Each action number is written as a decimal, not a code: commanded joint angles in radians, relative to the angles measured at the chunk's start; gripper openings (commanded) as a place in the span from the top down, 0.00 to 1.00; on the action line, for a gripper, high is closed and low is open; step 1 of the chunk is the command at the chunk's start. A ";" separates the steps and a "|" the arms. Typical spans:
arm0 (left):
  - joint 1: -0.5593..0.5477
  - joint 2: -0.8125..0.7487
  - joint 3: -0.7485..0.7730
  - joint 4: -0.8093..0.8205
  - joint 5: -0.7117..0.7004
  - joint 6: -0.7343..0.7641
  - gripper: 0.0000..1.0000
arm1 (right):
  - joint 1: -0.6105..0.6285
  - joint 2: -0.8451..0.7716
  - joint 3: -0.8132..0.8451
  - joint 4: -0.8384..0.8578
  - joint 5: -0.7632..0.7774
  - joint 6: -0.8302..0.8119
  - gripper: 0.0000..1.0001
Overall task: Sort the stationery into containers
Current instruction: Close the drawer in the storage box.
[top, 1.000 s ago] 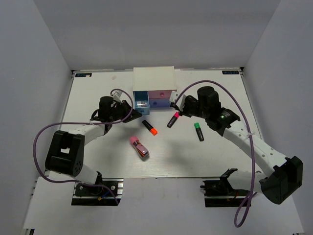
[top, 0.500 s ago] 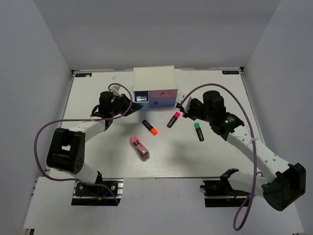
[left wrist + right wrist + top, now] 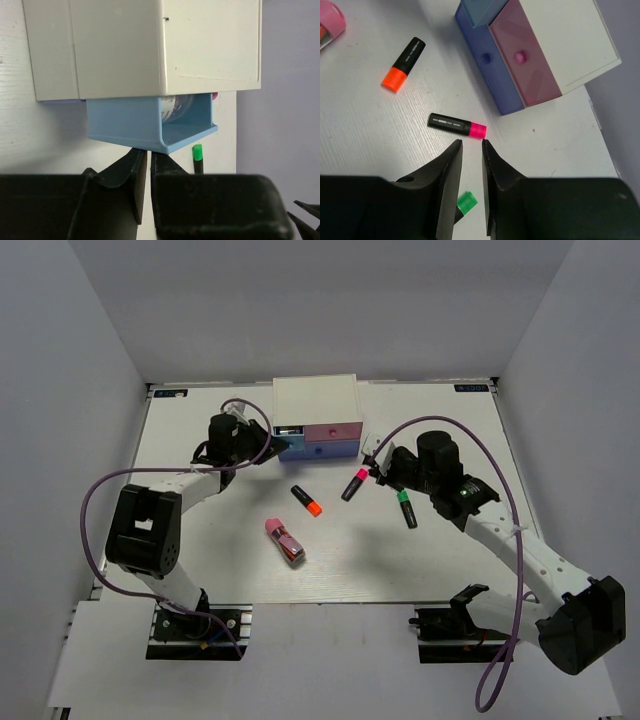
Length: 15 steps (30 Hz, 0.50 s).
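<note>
The white cabinet (image 3: 314, 397) stands at the back centre. Its blue drawer (image 3: 289, 432) sticks out a little, and my left gripper (image 3: 262, 445) is shut with its fingertips against the drawer front. In the left wrist view the drawer (image 3: 145, 125) juts from the cabinet (image 3: 145, 45), and a pale shiny item (image 3: 175, 106) shows inside, mostly hidden. The pink drawer (image 3: 336, 430) and the wider blue-purple drawer (image 3: 330, 448) are shut. My right gripper (image 3: 471, 142) is narrowly open and empty, high above the table near the pink-capped marker (image 3: 457, 125).
On the table lie the orange-capped marker (image 3: 306, 500), the pink-capped marker (image 3: 354, 484), the green-capped marker (image 3: 406, 508) and the pink stapler-like piece (image 3: 284, 540). White walls close the table at the back and both sides.
My left gripper has moved toward the cabinet and the blue drawer has slid most of the way in. My right gripper has drawn back a little to the right.
</note>
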<state>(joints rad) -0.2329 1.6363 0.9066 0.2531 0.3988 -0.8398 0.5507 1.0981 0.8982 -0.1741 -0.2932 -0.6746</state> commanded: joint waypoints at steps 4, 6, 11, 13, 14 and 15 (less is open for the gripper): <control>0.004 0.014 0.043 -0.014 -0.070 -0.015 0.80 | -0.012 -0.032 -0.019 0.025 -0.026 0.026 0.70; 0.004 0.025 0.063 -0.014 -0.080 -0.025 0.78 | -0.009 -0.035 -0.025 0.027 -0.027 0.029 0.68; 0.004 0.045 0.081 -0.014 -0.089 -0.025 0.78 | -0.009 -0.044 -0.036 0.028 -0.026 0.040 0.65; 0.004 0.045 0.094 -0.014 -0.100 -0.025 0.78 | -0.009 -0.052 -0.044 0.028 -0.029 0.050 0.64; -0.005 0.054 0.103 -0.014 -0.109 -0.034 0.77 | -0.009 -0.052 -0.047 0.027 -0.026 0.050 0.62; -0.005 0.054 0.103 -0.014 -0.109 -0.035 0.77 | -0.009 -0.055 -0.048 0.030 -0.026 0.052 0.62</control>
<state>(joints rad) -0.2333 1.6951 0.9676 0.2321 0.3229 -0.8654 0.5446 1.0718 0.8654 -0.1761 -0.3023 -0.6479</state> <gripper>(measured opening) 0.225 0.375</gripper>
